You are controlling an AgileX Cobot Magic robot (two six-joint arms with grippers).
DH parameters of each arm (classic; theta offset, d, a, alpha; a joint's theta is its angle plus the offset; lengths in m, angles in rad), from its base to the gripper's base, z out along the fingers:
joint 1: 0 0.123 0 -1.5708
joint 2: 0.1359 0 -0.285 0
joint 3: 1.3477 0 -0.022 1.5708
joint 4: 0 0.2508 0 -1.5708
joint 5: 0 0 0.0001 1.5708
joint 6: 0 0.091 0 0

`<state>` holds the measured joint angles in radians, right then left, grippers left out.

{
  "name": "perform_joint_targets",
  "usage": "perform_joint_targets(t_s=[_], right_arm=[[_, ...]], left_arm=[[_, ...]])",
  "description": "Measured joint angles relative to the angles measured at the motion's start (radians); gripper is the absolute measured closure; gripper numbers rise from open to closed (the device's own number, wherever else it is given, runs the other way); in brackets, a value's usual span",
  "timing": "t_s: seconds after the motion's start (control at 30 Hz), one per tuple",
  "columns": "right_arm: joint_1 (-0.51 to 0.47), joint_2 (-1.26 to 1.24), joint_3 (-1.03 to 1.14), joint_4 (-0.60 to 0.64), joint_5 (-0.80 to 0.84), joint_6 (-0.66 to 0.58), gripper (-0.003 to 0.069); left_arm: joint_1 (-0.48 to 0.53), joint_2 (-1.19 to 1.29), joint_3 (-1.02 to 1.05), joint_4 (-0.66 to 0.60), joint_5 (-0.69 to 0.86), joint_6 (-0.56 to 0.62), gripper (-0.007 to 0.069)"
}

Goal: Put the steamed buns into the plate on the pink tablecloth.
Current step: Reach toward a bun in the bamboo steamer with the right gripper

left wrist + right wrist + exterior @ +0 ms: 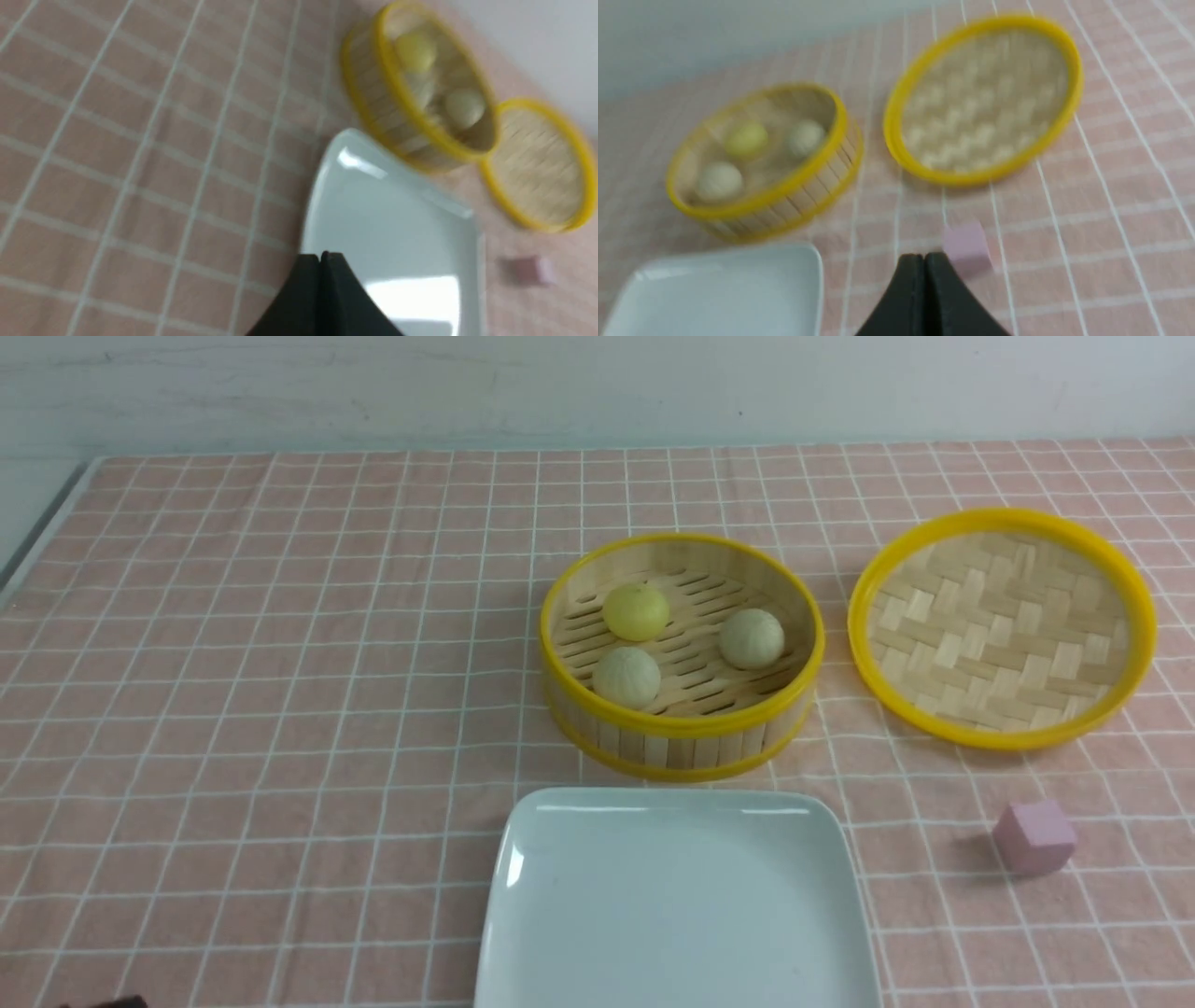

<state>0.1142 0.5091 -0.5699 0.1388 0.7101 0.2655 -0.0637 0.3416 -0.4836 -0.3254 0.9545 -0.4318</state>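
We start with the left gripper (321,255), one of two. In its wrist view its black fingers are pressed together with nothing between them, and the tips show against the edge of the plate, with the bamboo steamer (681,726) farther off. The pink tablecloth (280,663) is a single cloth. It covers the table on every side of the steamer, and its white grid runs out to the left. One plate (672,933) lies just on the near side of the steamer, apart from it by a narrow strip of cloth, and holds none of the buns. We count one steamer, uncovered, with all three steamed buns on its slatted floor, none touching another. The first pale bun (626,677) is at the steamer's near left. The yellow bun (636,611) is just behind it at the far left. The second pale bun (752,638) is toward the steamer's right wall. That makes two pale and one yellow. One woven lid (1002,627) lies flat just right of the steamer, close to it but not touching. One small pink cube (1033,837) sits to the steamer's near right, on the near side of the lid and right of the plate. Last comes the right gripper (924,255). Its fingers are also closed tight on nothing, and in its wrist view the tips lie just beside the cube, with the steamer and lid beyond.
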Motion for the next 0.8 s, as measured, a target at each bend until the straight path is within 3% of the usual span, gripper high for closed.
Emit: perform_joint_targets(t_s=[0.07,0.17,0.2,0.23,0.27,0.3,0.4,0.53,0.63,0.8], right_arm=[[0.000,0.130,-0.026,0.072,0.059,-0.081,0.0671],[0.000,0.397,-0.096,0.318,0.142,-0.332,0.0664],[0.000,0.397,-0.101,0.318,0.146,-0.351,0.0663],[0.000,0.517,-0.142,0.460,0.165,-0.517,0.0653],[0.000,0.529,-0.153,0.475,0.167,-0.536,0.0651],[0.000,0.628,-0.198,0.600,0.167,-0.681,0.0634],[0.005,0.767,-0.289,0.720,0.159,-0.814,0.0602],[0.060,0.920,-0.408,0.749,0.128,-0.847,0.0575],[0.137,1.061,-0.542,0.688,0.103,-0.807,0.0556],[0.213,1.255,-0.815,0.394,0.099,-0.567,0.0531]], left_arm=[[0.000,0.084,-0.031,0.013,0.065,0.064,0.0623],[0.000,0.193,-0.064,0.009,0.092,0.180,0.0623],[0.000,0.205,-0.066,0.007,0.092,0.192,0.0623],[0.000,0.243,-0.070,-0.009,0.092,0.237,0.0623],[0.000,0.247,-0.070,-0.011,0.092,0.242,0.0623],[0.000,0.276,-0.070,-0.027,0.090,0.272,0.0623],[0.000,0.298,-0.070,-0.042,0.087,0.288,0.0623],[0.000,0.299,-0.071,-0.048,0.086,0.292,0.0622],[0.000,0.299,-0.072,-0.050,0.086,0.294,0.0617],[0.000,0.299,-0.072,-0.053,0.086,0.295,0.0609]])
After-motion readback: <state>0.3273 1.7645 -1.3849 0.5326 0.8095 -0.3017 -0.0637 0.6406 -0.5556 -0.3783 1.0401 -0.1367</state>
